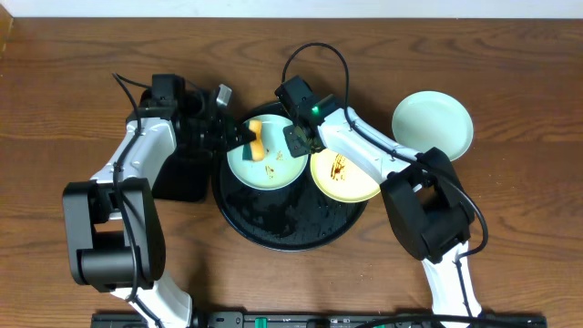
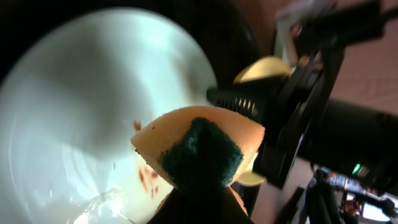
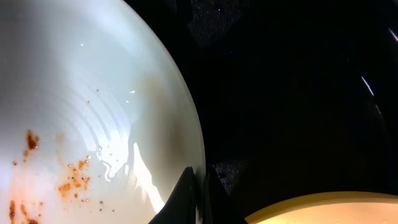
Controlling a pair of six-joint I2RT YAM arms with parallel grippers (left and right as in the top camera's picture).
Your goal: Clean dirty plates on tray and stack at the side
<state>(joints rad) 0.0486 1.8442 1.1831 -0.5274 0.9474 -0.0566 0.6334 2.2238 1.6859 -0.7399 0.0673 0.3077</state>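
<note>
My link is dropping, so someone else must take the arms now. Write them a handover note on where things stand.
Left end effector: shut on the sponge, over the smeared green plate.
Right end effector: shut on that plate's rim, steadying it on the tray.
The yellow plate: on the tray's right side, brown smears on it.
Done: one clean green plate lies on the table to the right.
Left to do: finish wiping the smeared green plate, wipe the yellow plate, stack both on the clean one.
</note>
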